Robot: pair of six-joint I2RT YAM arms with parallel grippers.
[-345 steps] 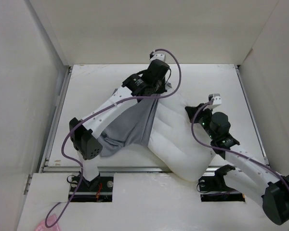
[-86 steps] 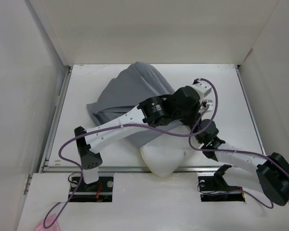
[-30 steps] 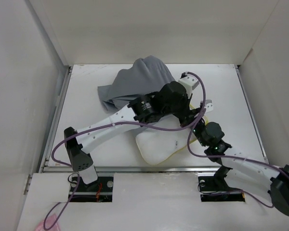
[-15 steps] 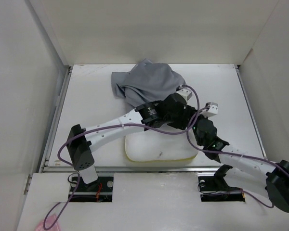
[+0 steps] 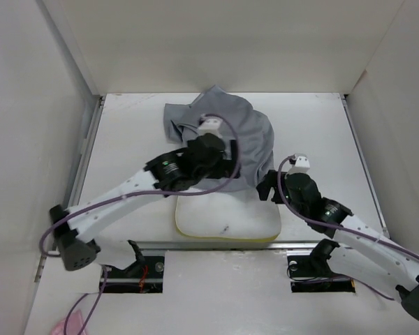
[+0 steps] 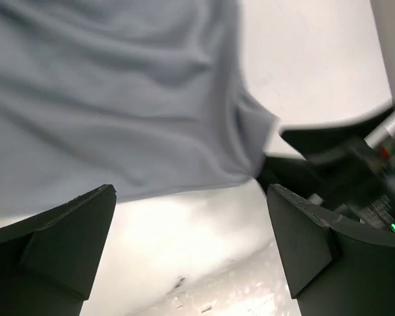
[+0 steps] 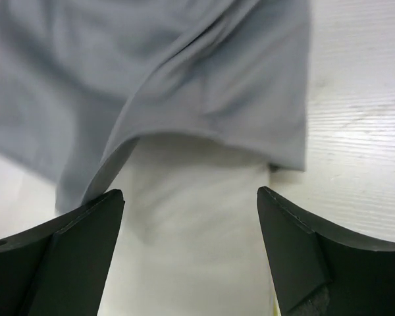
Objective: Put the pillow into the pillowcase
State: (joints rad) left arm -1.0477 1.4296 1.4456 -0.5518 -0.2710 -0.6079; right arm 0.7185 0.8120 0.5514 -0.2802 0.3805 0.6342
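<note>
Fingers first: our left fingers (image 6: 52, 243) are spread wide and hold nothing. Our right fingers (image 7: 59, 250) are wide apart and hold nothing too. Both pairs hang just over the spot where the grey pillowcase (image 5: 227, 129) meets the white pillow (image 5: 227, 218).

The pillow lies flat at the near side of the table (image 5: 314, 125), with its yellow edge toward us. Its far end is tucked under the rim of the pillowcase, which lies bunched up farther back. Most of the pillow is covered, so we think a lot of the job is done.

What could go wrong? Nothing holds the cloth, so the rim may slide off the pillow if we bump it. If we pinch only the top layer, we just drag cloth over the pillow and nothing goes in. If we pinch pillow and cloth together, both move as one lump. The pillow sits close to the table's near edge, so a hard pull our way could tip it off.
</note>
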